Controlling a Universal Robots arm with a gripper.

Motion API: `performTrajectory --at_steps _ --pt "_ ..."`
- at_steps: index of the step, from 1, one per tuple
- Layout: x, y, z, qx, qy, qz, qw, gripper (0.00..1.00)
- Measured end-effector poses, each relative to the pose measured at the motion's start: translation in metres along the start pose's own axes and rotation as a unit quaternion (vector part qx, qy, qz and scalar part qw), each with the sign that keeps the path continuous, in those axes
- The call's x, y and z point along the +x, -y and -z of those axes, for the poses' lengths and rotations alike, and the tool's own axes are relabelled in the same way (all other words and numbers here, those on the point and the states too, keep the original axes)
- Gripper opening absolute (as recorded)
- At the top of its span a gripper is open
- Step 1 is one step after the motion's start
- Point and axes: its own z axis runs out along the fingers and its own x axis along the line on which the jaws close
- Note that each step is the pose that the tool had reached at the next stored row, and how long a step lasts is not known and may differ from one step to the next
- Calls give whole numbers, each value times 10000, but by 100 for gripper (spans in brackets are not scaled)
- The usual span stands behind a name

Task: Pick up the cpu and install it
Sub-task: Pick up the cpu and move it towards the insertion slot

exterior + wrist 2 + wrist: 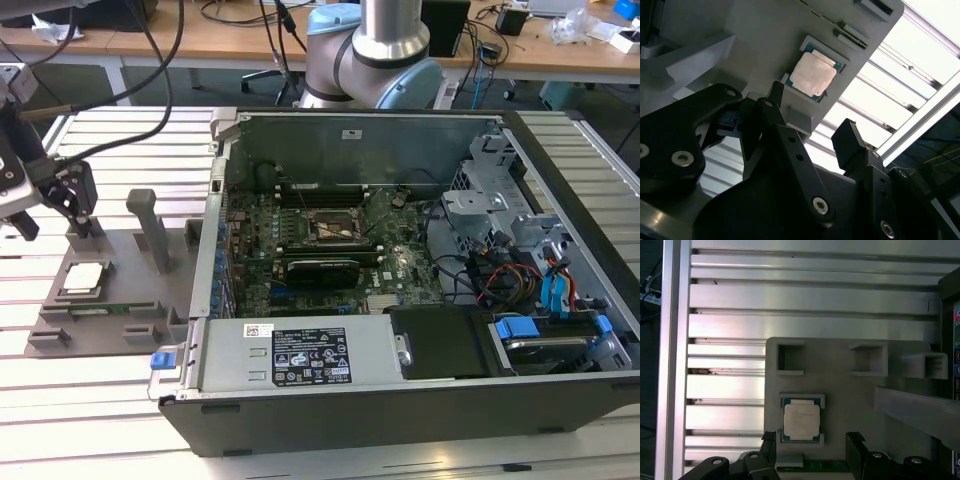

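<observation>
Note: your gripper [811, 440] hangs spread and empty; the cpu [801, 422] lies flat in the fixture block [850, 395] beneath, slightly off the finger gap.

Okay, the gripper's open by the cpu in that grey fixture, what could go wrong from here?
1. The cpu lies in a shallow pocket of the grey fixture; the open gripper could catch the pocket's raised corners rather than the chip's edges.
2. The chip appears off-centre between the fingers, so closing may tilt it.
3. The fixture's upright post stands close to the gripper and might be clipped on lifting away.
</observation>
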Motion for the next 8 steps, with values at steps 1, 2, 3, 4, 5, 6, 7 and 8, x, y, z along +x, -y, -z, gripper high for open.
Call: performTrajectory --at_steps 1,2,3,4,5,6,7,8 --pt "0 0 -6 0 0 0 10000 66" --pt "0 0 -12 0 0 0 10000 66" --pt "0 1 -19 0 0 0 10000 66" --pt "1 1 -24 0 0 0 10000 66" --pt "1 1 -30 0 0 0 10000 66" --pt "1 1 -37 0 0 0 10000 66" --pt "1 1 -43 0 0 0 10000 66" --pt "1 1 -52 0 0 0 10000 66"
